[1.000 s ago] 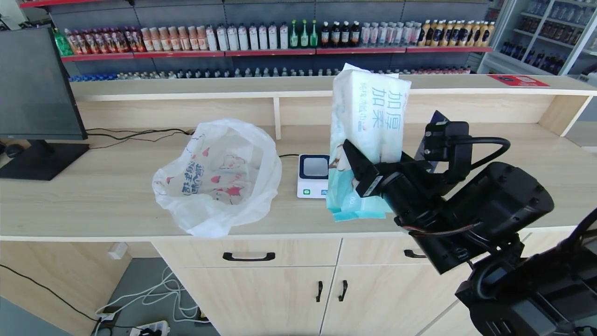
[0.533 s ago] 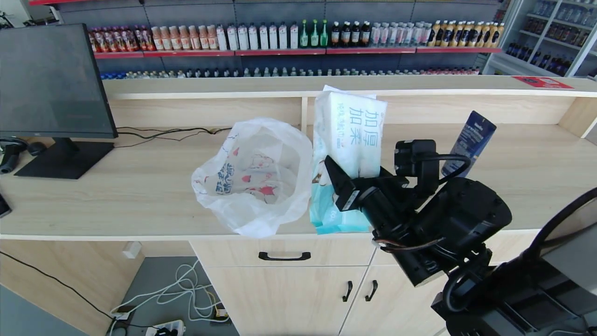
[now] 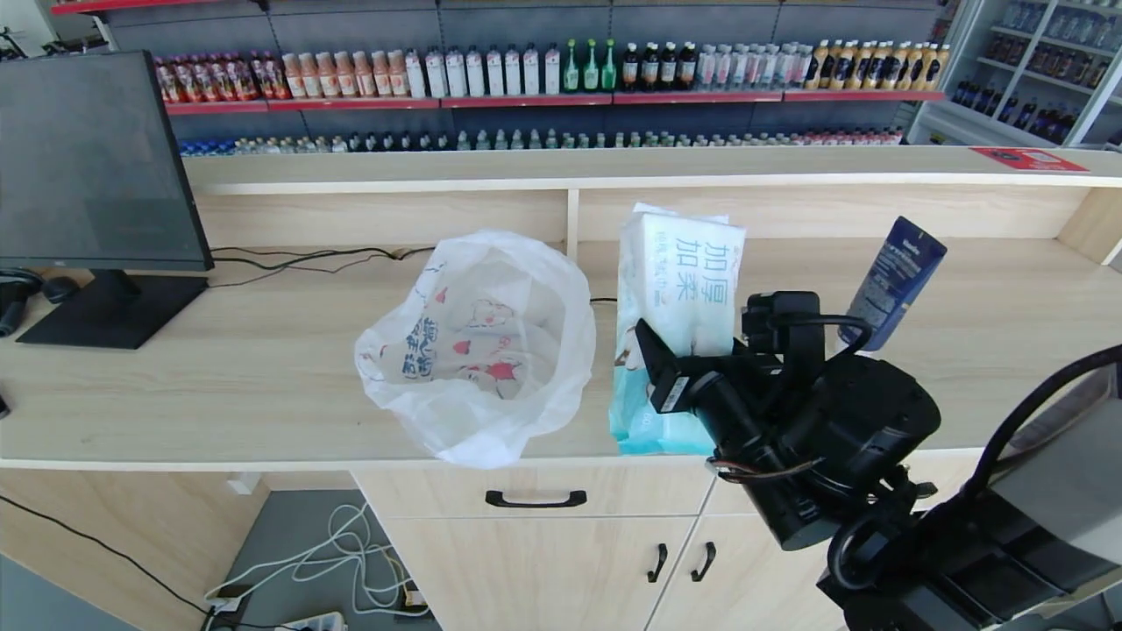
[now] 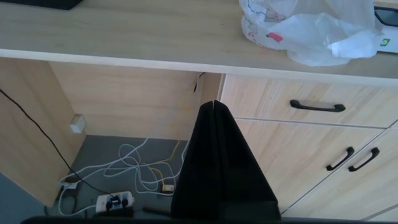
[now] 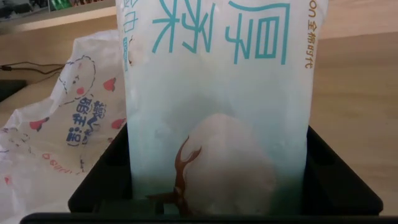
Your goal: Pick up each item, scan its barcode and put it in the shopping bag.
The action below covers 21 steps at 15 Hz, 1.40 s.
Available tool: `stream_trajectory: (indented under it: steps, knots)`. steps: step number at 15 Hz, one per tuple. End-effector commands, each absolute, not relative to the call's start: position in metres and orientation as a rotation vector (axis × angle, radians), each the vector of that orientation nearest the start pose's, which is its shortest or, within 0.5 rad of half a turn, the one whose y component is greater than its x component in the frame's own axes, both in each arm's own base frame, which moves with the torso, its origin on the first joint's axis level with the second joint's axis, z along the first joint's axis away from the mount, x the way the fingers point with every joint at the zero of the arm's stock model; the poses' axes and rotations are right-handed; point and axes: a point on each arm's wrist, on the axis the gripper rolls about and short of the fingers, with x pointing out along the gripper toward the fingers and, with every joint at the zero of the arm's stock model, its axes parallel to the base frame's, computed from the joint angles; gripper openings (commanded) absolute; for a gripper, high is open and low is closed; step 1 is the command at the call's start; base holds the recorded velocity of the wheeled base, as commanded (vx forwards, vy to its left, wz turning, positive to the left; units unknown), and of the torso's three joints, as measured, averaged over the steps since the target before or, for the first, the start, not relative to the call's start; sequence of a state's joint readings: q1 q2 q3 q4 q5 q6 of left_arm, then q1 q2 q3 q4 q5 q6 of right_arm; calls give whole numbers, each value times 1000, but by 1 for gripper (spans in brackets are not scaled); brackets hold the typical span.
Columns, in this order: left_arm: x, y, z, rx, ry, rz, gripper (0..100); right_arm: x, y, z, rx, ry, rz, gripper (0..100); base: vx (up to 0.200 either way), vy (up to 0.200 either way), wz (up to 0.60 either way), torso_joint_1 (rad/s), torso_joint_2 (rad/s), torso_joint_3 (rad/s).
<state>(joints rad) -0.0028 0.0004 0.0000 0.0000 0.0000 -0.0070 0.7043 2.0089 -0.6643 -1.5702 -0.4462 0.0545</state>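
Note:
My right gripper (image 3: 692,355) is shut on a white and teal tissue pack (image 3: 679,289), held upright over the counter just right of the shopping bag (image 3: 478,342). In the right wrist view the tissue pack (image 5: 217,118) sits between both fingers (image 5: 99,183), with the shopping bag (image 5: 68,118) beside it. The bag is white plastic with red and blue print, and its mouth gapes upward. A dark blue bottle (image 3: 894,280) leans on the counter farther right. My left gripper (image 4: 214,112) is shut and empty, below the counter edge in front of the cabinet.
A monitor (image 3: 88,166) stands at the counter's left end with cables behind it. A raised back shelf (image 3: 614,166) runs along the counter's far side. Drawers and doors with black handles (image 3: 535,499) lie below the front edge. Bottle racks line the back wall.
The head camera has shifted. My right gripper carried the tissue pack left toward the shopping bag, so the pack now hides the scanner that showed between them.

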Motion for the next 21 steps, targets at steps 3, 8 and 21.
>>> stream_trajectory:
  steps: [3, 8, 21]
  knots:
    - [-23, 0, 75, -5, 0, -3, 0, 272, 212, 127, 167, -137, 247, 0, 0, 0, 0, 0, 0, 0]
    - [-23, 0, 75, -6, 0, -3, 0, 291, 203, 117, 162, -54, 194, 0, 0, 0, 0, 0, 0, 0]
    - [-23, 0, 75, -8, 0, -3, 0, 315, 206, 94, 142, -26, 162, 0, 0, 0, 0, 0, 0, 0]
